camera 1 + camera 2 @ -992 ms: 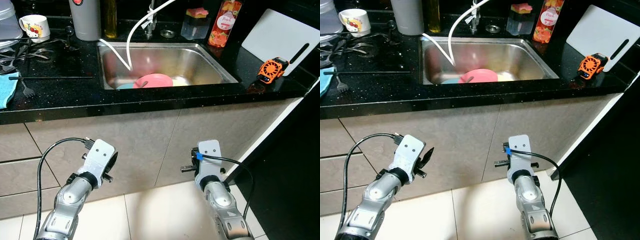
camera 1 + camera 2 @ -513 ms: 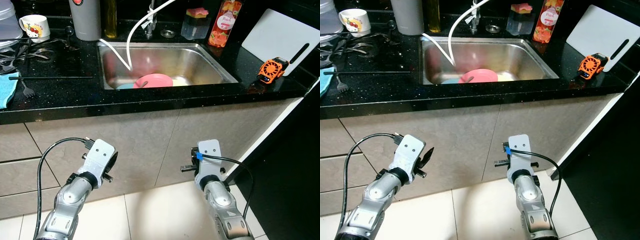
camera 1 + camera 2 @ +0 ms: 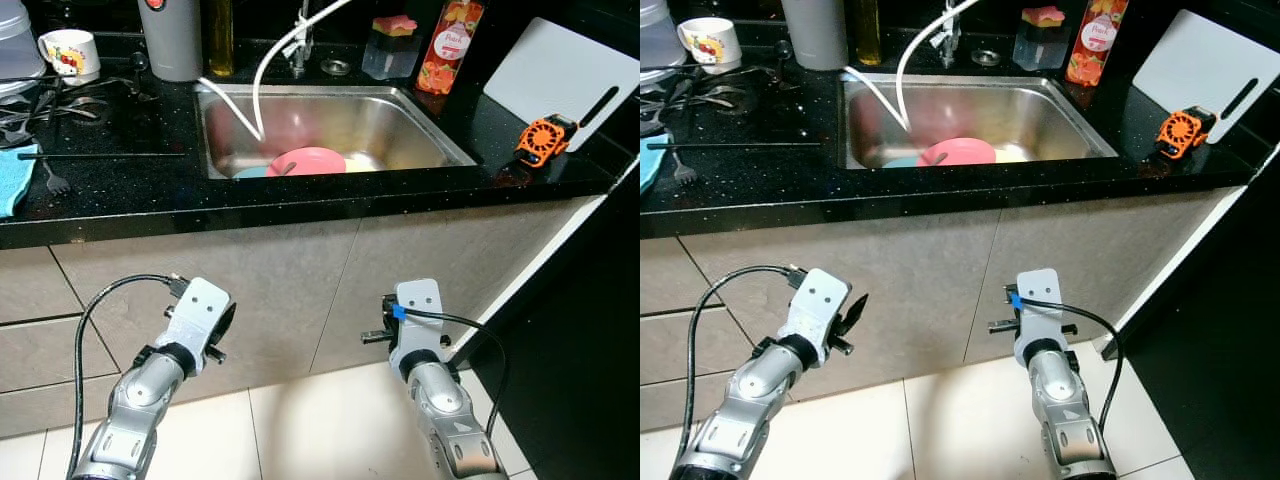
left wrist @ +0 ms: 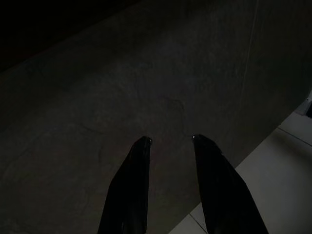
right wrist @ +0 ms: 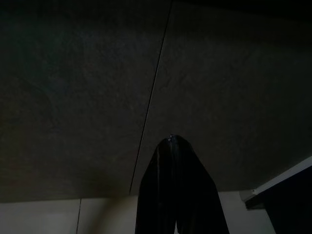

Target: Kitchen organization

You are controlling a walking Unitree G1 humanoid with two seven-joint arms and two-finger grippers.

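Below the black surface (image 3: 120,200), the left claw (image 4: 170,141) hung open and the right claw (image 5: 170,141) closed (both empty), so reaching the pink plate (image 3: 306,160) in the sink (image 3: 430,135) probably needed raising first.

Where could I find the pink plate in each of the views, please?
Left eye view: pink plate in the sink, near its front wall.
Right eye view: same place.
Wrist views: dark cabinet fronts instead.
Shared landmark: the white hose dipping in behind it.
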